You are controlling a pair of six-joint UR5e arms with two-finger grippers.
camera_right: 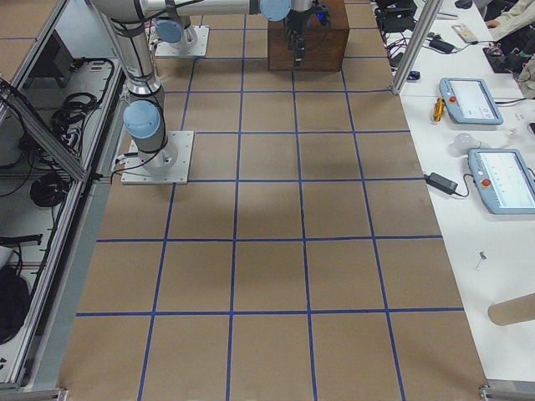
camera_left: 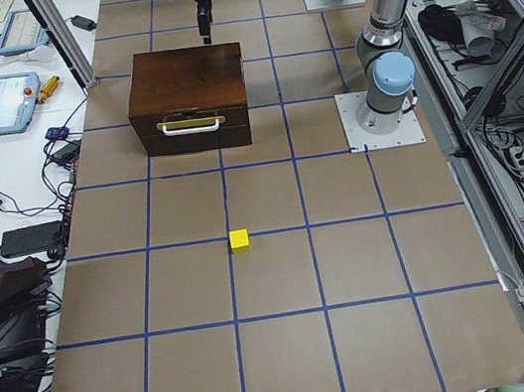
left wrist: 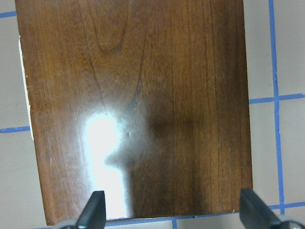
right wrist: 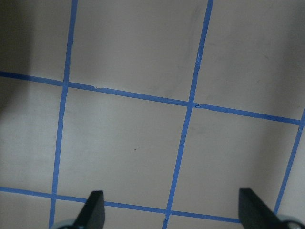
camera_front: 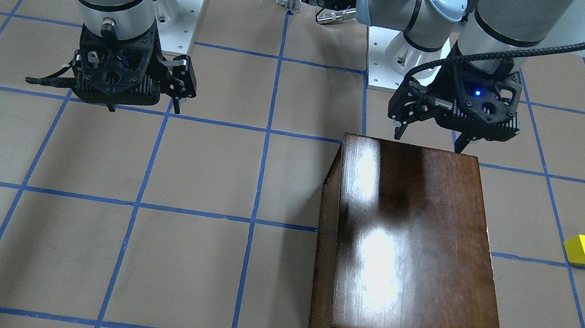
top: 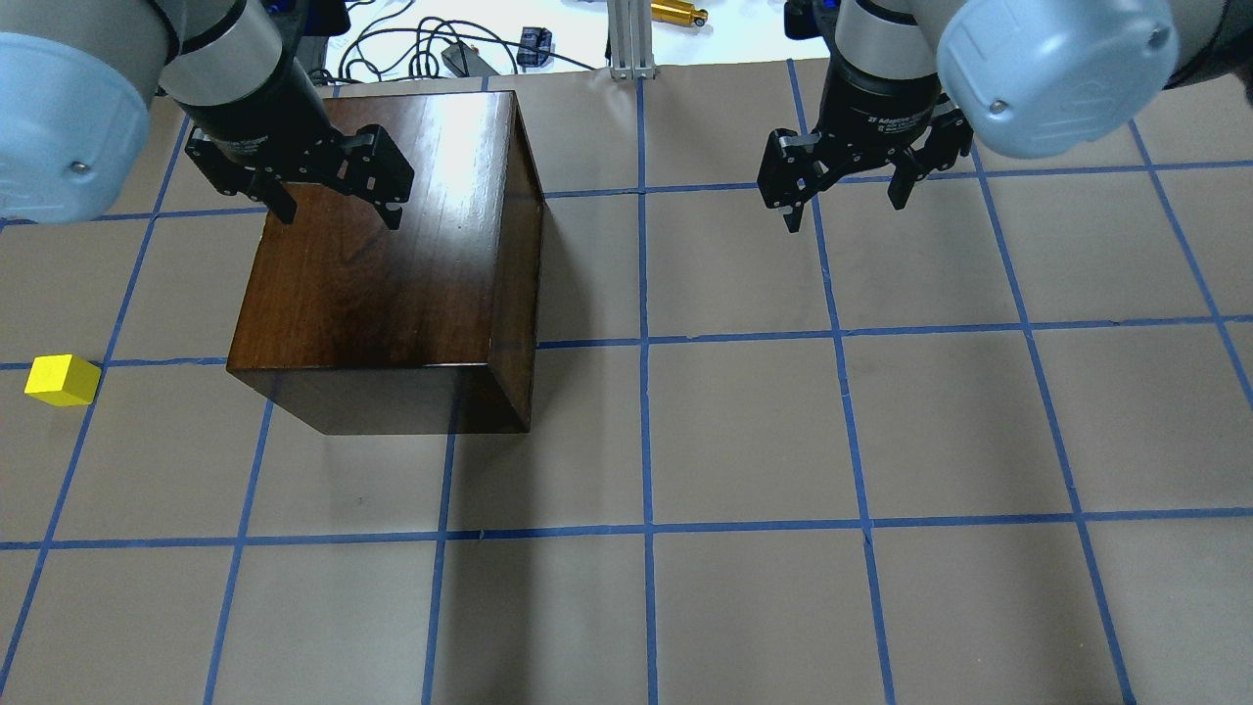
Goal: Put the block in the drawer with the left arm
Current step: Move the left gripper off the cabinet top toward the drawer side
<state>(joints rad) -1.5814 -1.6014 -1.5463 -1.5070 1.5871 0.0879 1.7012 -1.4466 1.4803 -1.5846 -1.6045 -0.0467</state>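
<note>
The left gripper (top: 340, 215) hangs with its jaws spread wide over the wooden box (top: 392, 284). The block (top: 63, 380) lies on the table (top: 744, 441), well apart from the gripper and out beyond the drawer (camera_left: 193, 132) front, which looks shut from afar. The right gripper (top: 844, 211) is likewise spread.

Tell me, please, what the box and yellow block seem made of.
The box looks like dark wood under glossy varnish: grain lines and bright glare show on top. The block is plain yellow, perhaps painted wood or plastic.
</note>
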